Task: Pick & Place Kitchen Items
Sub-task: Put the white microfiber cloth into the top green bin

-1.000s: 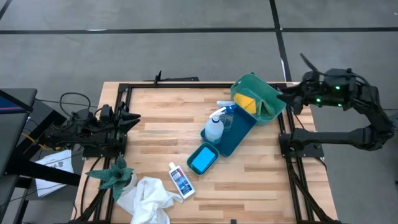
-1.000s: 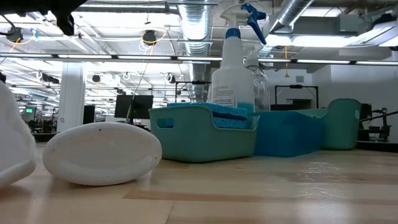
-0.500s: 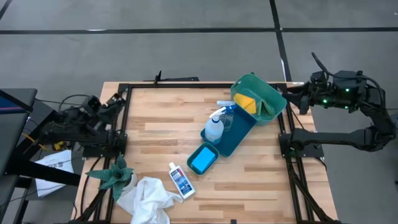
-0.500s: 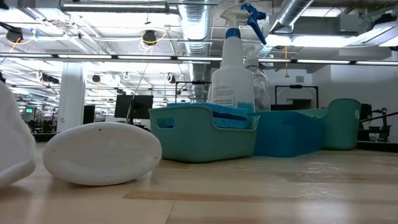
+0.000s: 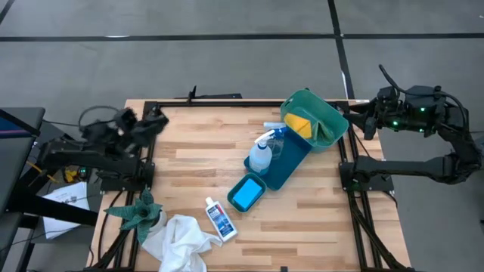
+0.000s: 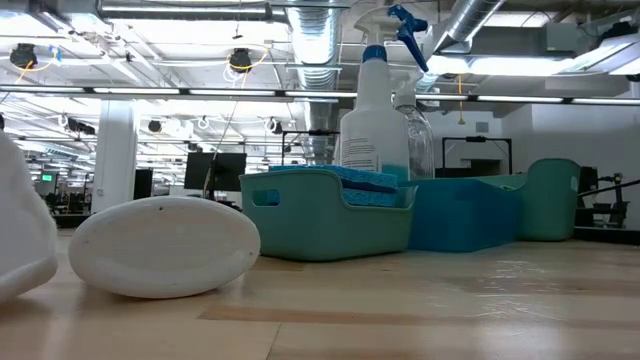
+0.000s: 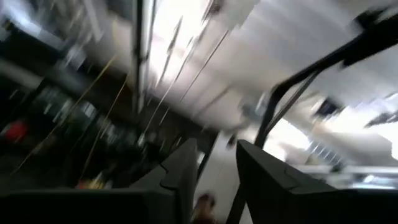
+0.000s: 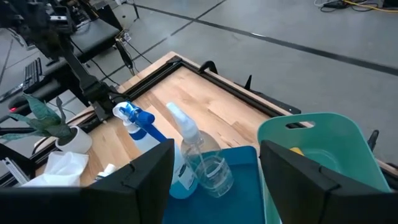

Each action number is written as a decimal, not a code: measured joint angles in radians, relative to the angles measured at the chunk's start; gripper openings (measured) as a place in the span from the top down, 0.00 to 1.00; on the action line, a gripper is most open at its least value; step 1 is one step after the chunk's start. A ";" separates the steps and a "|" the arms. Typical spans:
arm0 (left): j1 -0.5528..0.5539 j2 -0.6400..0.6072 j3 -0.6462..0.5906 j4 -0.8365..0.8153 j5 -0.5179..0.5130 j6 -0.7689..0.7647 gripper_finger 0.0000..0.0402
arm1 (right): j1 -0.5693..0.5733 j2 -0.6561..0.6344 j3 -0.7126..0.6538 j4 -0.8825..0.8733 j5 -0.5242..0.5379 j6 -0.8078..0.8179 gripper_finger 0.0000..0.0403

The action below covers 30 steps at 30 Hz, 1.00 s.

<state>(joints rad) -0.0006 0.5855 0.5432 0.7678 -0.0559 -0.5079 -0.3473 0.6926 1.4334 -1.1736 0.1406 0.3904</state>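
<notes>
i'd bring my left gripper, fingers slightly apart and empty, down squarely over the crumpled white cloth; right gripper waits open.

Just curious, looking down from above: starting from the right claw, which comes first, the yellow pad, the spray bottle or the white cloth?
From the right gripper:
1. Yellow pad, inside the green bin beside it.
2. Spray bottle, mid-table.
3. White cloth, far front-left corner.

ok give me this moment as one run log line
left tool: over table's left edge, empty | right tool: open, beside green bin | spray bottle: upright in blue tray | white cloth: on table
</notes>
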 joint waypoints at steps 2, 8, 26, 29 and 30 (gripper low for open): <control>0.000 0.050 0.099 -0.161 0.000 -0.002 0.68 | 0.000 0.000 0.000 0.000 0.000 -0.002 0.43; 0.015 0.242 0.423 -0.698 0.005 -0.007 0.47 | 0.000 0.000 0.000 0.000 -0.001 -0.020 0.43; 0.091 0.925 1.008 -1.235 0.673 -0.082 0.26 | 0.000 -0.002 0.000 -0.004 -0.012 -0.061 0.43; 0.048 0.984 1.053 -1.349 0.777 -0.060 0.26 | 0.000 -0.002 0.000 -0.018 -0.012 -0.061 0.43; 0.030 0.996 1.061 -1.392 0.793 -0.049 0.26 | 0.000 -0.002 0.000 -0.023 -0.012 -0.061 0.43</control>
<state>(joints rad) 0.0291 1.5820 1.6038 -0.6240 0.7372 -0.5572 -0.3473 0.6903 1.4334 -1.1968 0.1284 0.3295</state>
